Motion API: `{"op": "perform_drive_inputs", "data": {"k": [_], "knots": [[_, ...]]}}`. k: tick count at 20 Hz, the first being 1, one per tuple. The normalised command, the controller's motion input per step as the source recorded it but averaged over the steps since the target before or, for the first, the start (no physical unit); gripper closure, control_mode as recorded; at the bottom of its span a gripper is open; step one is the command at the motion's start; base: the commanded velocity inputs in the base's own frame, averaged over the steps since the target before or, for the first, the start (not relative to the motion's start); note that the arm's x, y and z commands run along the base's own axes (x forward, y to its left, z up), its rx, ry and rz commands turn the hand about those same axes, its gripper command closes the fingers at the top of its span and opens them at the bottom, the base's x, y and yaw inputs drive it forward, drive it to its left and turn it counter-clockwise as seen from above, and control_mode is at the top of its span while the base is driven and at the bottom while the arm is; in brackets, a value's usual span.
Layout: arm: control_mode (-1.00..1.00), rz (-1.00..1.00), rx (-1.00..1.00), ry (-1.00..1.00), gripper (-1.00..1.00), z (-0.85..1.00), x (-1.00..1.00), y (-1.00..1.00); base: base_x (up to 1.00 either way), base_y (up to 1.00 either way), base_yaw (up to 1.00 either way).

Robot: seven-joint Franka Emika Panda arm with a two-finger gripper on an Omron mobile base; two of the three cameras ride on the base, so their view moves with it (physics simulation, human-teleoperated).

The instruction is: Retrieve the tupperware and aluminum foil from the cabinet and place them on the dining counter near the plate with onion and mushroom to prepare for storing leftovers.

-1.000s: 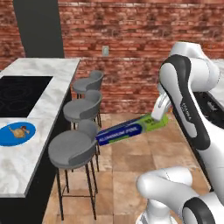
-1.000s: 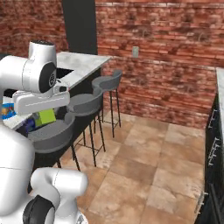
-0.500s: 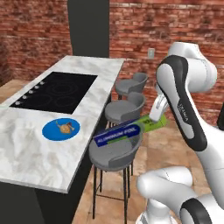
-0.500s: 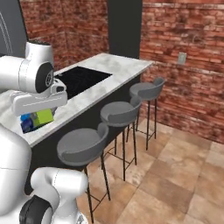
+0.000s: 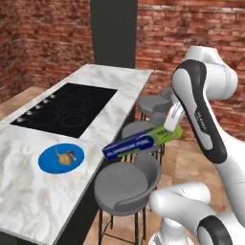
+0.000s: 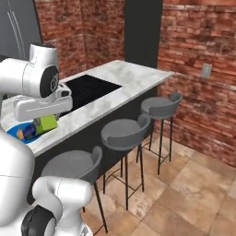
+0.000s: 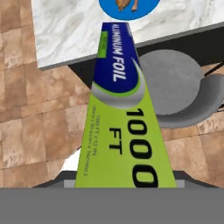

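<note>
Lime-green at its held end, the aluminum foil (image 5: pixel 142 142) sits clamped in the gripper (image 5: pixel 171 128) — jaws part-open, closed on the carton's sides. The box juts out tilted downward over a round grey stool (image 5: pixel 125 185), blue end reaching toward the dining counter (image 5: pixel 28 201) without touching it. In the hand view the carton (image 7: pixel 120 118) points at the blue plate (image 7: pixel 127 8) — food on it, just inside the marble edge. A black cooktop (image 5: pixel 67 108) lies farther along.
</note>
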Motion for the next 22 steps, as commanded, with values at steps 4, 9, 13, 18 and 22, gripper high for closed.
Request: {"op": "perform_drive_inputs", "data": {"k": [4,9,13,18,22], "knots": [[1.00,0.00,0.00,0.00,1.00,0.00,0.00,0.00,0.98,0.00,0.54],[1.00,0.00,0.00,0.00,1.00,0.00,0.00,0.00,0.89,0.00,0.64],[1.00,0.00,0.00,0.00,1.00,0.00,0.00,0.00,0.85,0.00,0.59],[1.00,0.00,0.00,0.00,1.00,0.00,0.00,0.00,0.57,0.00,0.14],[-1.00,-0.08,-0.02,-0.28,1.00,0.00,0.49,-0.01,0.00,0.00,0.00]]}}
